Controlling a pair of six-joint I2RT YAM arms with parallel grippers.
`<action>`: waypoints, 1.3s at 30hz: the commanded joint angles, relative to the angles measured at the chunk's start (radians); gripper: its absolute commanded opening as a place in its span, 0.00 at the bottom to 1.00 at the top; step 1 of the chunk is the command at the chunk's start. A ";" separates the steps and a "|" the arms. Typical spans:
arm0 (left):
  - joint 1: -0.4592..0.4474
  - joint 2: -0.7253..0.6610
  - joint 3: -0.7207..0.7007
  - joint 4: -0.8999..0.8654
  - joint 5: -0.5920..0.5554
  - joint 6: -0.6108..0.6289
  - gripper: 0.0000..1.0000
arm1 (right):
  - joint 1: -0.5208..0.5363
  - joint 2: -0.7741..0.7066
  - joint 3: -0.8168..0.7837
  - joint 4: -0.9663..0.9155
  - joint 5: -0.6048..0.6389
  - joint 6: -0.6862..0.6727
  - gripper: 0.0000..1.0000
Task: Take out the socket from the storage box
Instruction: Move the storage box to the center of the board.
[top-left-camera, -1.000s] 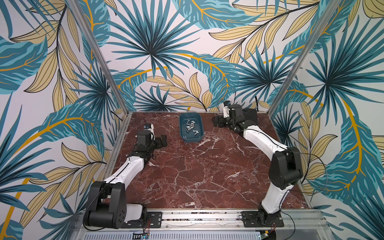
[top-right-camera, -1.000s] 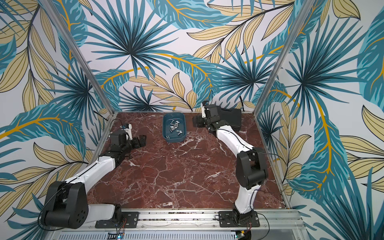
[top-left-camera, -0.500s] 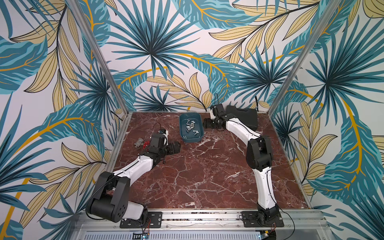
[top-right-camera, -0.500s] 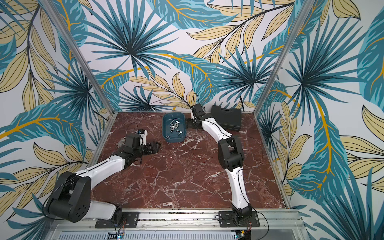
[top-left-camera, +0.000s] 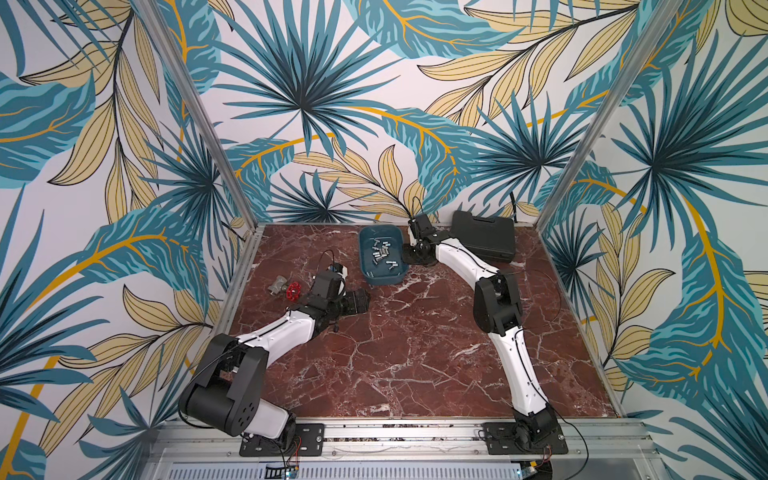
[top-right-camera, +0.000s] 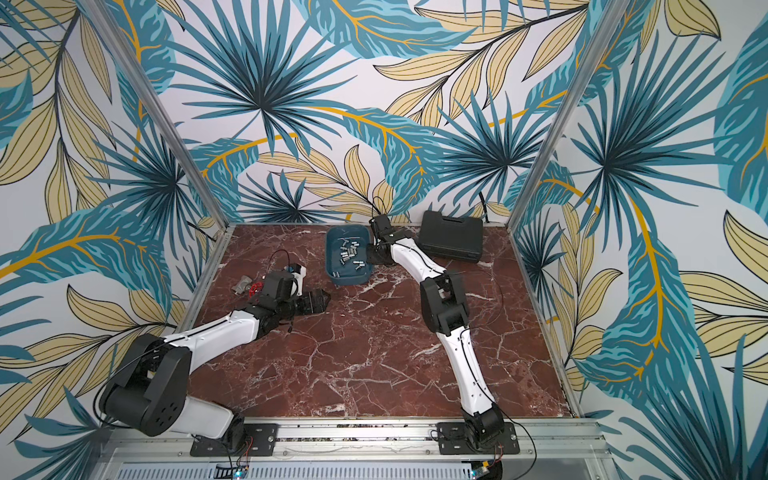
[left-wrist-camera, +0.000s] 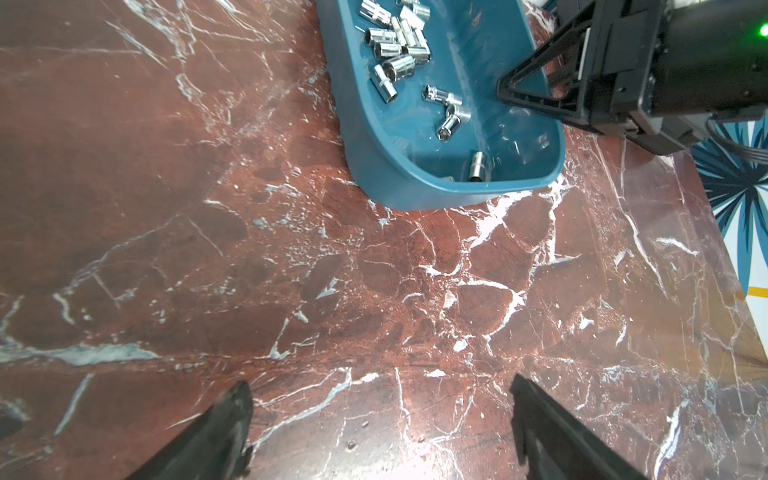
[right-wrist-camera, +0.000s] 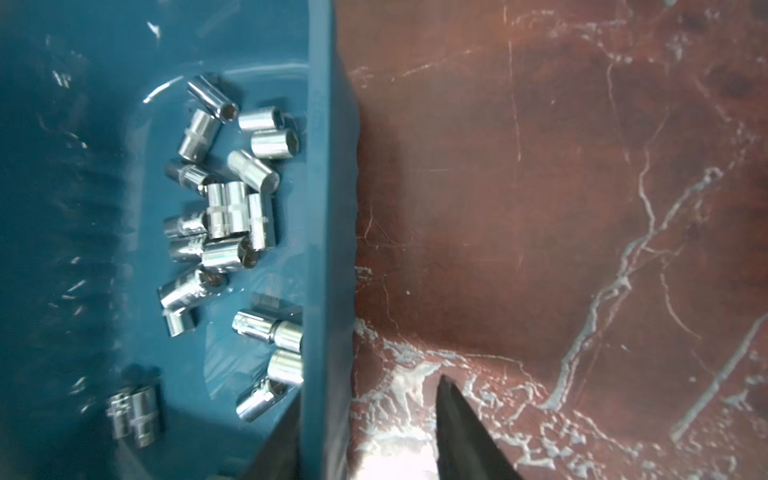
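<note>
Right fingers (right-wrist-camera: 465, 432) straddling storage box (right-wrist-camera: 324, 208) wall, sockets (right-wrist-camera: 232, 216) inside, left fingers (left-wrist-camera: 552, 428) spread

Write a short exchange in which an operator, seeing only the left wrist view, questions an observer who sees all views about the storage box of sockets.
Operator: How do the right gripper's fingers sit at the storage box?
Observer: The right wrist view shows them straddling its side wall, one inside, one outside over the table.
Operator: Anything behind my left gripper?
Observer: A red-handled valve lies on the table beside it, away from the storage box, in both top views.
</note>
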 joint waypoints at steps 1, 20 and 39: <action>-0.013 0.011 0.027 -0.025 -0.013 0.016 0.99 | 0.001 0.005 0.012 -0.051 0.025 0.009 0.36; -0.020 0.042 0.078 -0.086 -0.061 0.049 1.00 | 0.005 -0.413 -0.627 -0.010 0.035 0.031 0.16; -0.020 0.094 0.101 -0.067 -0.047 0.023 1.00 | 0.154 -0.733 -1.185 0.066 -0.059 0.233 0.17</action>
